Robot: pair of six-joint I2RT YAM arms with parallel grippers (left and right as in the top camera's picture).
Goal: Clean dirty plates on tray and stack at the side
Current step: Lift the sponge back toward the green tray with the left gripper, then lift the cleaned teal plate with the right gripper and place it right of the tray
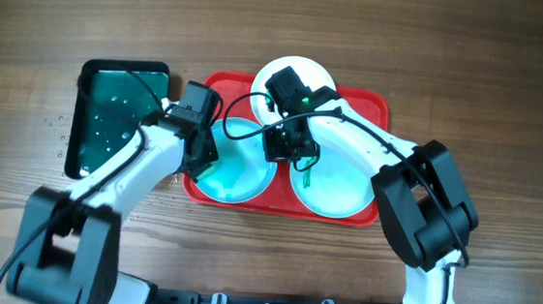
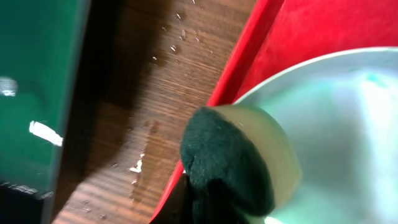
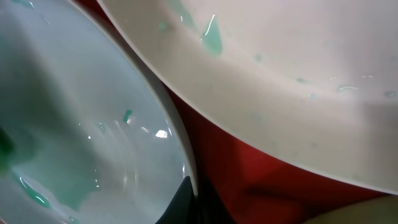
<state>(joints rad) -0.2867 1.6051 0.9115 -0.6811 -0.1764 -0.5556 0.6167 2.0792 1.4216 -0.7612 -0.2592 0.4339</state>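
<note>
The red tray (image 1: 372, 107) holds three plates: a white plate (image 1: 302, 69) at the back, a turquoise plate (image 1: 241, 174) front left and another turquoise plate (image 1: 342, 187) front right with a green smear. My left gripper (image 1: 202, 147) is shut on a dark green and yellow sponge (image 2: 230, 162), which presses on the left plate's (image 2: 348, 112) left rim beside the tray edge (image 2: 292, 31). My right gripper (image 1: 286, 151) pinches the left plate's right rim (image 3: 186, 199). Green flecks show on this plate (image 3: 74, 124). The white plate (image 3: 280, 74) is wet and speckled green.
A smaller dark green tray (image 1: 110, 110) with water drops lies left of the red tray, also in the left wrist view (image 2: 31, 74). Water droplets lie on the wooden table (image 2: 168, 56) between the two trays.
</note>
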